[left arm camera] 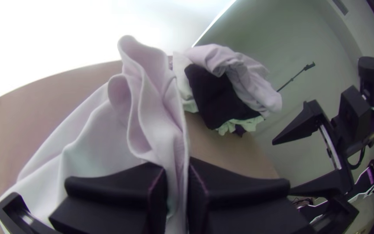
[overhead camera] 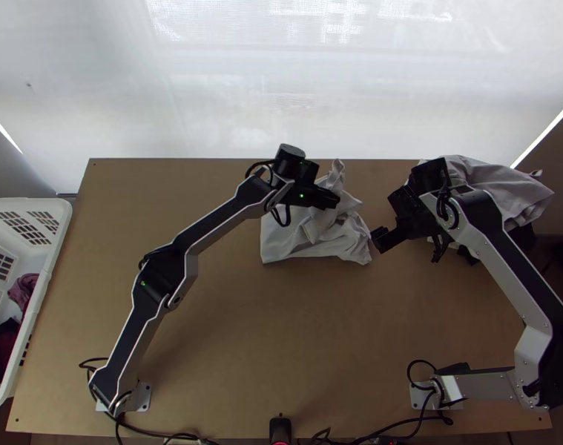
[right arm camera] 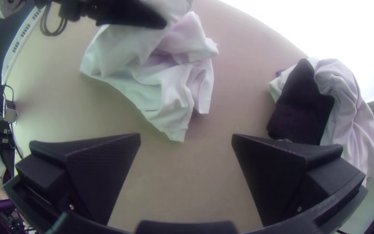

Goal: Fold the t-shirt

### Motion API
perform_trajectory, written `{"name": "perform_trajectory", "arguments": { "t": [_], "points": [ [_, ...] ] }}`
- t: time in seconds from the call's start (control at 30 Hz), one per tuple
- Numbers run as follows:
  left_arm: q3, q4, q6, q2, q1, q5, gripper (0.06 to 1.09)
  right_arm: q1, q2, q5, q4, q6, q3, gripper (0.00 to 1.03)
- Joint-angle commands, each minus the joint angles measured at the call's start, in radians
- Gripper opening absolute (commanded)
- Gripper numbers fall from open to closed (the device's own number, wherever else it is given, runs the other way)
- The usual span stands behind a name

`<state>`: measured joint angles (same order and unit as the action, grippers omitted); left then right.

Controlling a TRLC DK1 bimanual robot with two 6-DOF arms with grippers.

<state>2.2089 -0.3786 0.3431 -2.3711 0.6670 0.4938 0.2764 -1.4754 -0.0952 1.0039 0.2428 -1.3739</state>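
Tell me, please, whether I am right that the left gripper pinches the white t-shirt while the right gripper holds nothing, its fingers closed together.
Not quite: the fingers of the right gripper are wide apart, as the right wrist view shows. It does hold nothing, and the left gripper pinches the white t-shirt.

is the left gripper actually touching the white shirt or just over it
Touching. The left wrist view shows it: the left gripper has a raised fold of the white shirt pinched between its two fingers.
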Motion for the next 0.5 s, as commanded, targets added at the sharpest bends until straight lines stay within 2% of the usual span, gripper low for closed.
{"name": "perform_trajectory", "arguments": {
  "t": [0.0,0.03,0.07,0.23,0.3,0.47],
  "points": [
    [0.034,-0.086,-0.036,-0.037,0.032,0.029,0.89,0.001,-0.028,0.0,-0.024,0.001,0.006,0.98],
    [0.034,-0.125,-0.059,-0.016,0.025,0.029,0.98,0.004,-0.034,0.002,-0.033,0.004,-0.001,0.98],
    [0.034,-0.161,-0.07,0.009,0.009,0.029,1.02,0.009,-0.043,0.0,-0.044,0.007,-0.01,0.98],
    [-0.012,-0.338,-0.081,0.165,-0.133,0.072,1.03,0.04,-0.129,0.0,-0.126,0.032,-0.096,0.98],
    [-0.046,-0.402,-0.119,0.214,-0.193,0.078,1.03,0.06,-0.183,0.0,-0.165,0.033,-0.149,0.98],
    [-0.258,-0.413,-0.207,0.283,-0.267,0.077,1.03,0.141,-0.352,0.0,-0.243,0.018,-0.303,0.98]
  ]
}}
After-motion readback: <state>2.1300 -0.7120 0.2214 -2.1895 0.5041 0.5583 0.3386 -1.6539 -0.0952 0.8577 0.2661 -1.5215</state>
